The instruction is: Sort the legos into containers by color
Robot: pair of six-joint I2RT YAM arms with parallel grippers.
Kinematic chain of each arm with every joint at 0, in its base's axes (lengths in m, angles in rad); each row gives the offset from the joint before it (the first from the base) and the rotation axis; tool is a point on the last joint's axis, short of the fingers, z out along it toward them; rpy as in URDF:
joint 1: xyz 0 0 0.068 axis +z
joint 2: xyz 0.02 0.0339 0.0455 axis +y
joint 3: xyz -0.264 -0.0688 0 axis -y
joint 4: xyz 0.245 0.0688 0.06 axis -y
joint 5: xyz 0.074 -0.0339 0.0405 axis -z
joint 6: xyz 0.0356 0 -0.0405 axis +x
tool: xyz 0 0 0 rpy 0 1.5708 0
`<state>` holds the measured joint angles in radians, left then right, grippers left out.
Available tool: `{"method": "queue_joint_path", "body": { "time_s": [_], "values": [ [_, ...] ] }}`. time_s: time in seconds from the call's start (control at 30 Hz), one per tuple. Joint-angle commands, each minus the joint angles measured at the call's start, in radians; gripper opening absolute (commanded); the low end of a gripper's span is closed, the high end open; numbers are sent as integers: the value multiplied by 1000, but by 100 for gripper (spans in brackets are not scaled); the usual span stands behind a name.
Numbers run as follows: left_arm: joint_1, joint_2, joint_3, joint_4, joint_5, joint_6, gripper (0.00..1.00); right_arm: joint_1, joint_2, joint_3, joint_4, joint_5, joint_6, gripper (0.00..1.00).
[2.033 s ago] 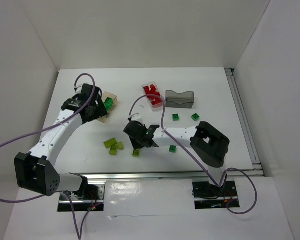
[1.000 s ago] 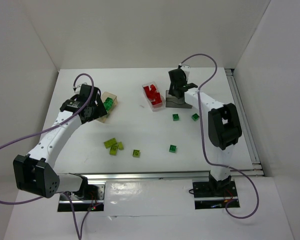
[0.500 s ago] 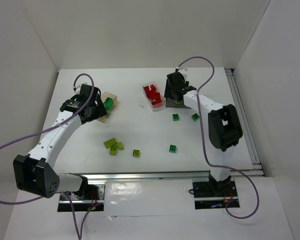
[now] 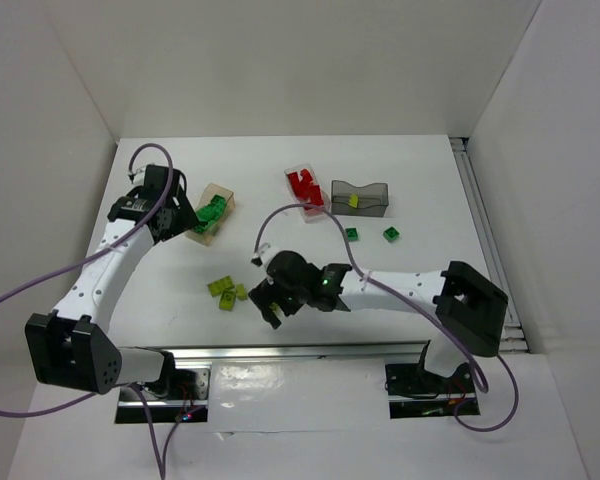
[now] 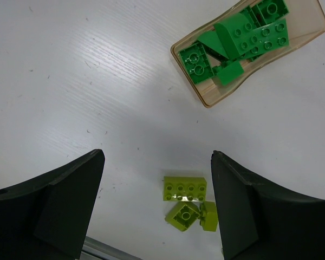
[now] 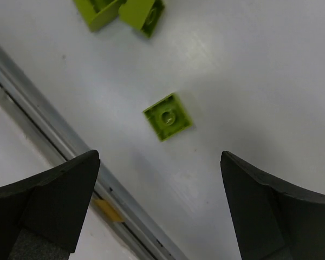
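Observation:
My right gripper hangs open over the near middle of the table. In its wrist view a small lime lego lies on the table beyond the open gripper. Two more lime legos show at that view's top edge. My left gripper is open and empty beside the tan container, which holds dark green legos. A cluster of three lime legos lies between the left fingers' tips. The clear container holds red legos. The smoky grey container holds one lime lego.
Two dark green legos lie loose in front of the grey container. The metal rail at the table's near edge runs close below the right gripper. White walls enclose the table on three sides.
The right arm swung from the grey container back to the near middle of the table and its jaws opened; a lime lego now lies in that container. The left gripper drew back left from the tan container.

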<state>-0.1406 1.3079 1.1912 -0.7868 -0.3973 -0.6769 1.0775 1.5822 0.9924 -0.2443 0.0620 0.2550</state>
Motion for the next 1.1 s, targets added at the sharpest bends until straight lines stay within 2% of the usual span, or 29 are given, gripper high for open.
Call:
{"method": "queue_joint_path", "body": {
  "time_s": [0.0, 0.17, 0.47, 0.57, 0.6, 0.73, 0.83, 0.93, 1.07],
  "values": [
    [13, -18, 48, -14, -9, 30, 89, 50, 34, 12, 20, -51, -36, 100],
    [22, -27, 39, -14, 0, 30, 89, 87, 139, 66, -9, 86, -20, 99],
    [22, -36, 30, -14, 18, 39, 89, 87, 257, 109, 43, 219, 12, 82],
    [22, -36, 21, -5, 18, 39, 89, 87, 268, 109, 53, 265, 12, 66],
    [22, -36, 12, -5, 18, 39, 89, 87, 259, 109, 53, 281, 21, 56],
    [22, -36, 11, 4, 28, 39, 89, 87, 249, 118, 42, 314, 21, 40],
    [22, -36, 11, 4, 38, 39, 89, 87, 225, 129, 11, 375, 46, 39],
    [22, -36, 11, 4, 38, 39, 89, 23, 180, 141, -36, 445, 69, 39],
    [22, -45, 11, 4, 38, 39, 89, -173, 118, 150, -56, 446, 116, 39]
  ]
}}
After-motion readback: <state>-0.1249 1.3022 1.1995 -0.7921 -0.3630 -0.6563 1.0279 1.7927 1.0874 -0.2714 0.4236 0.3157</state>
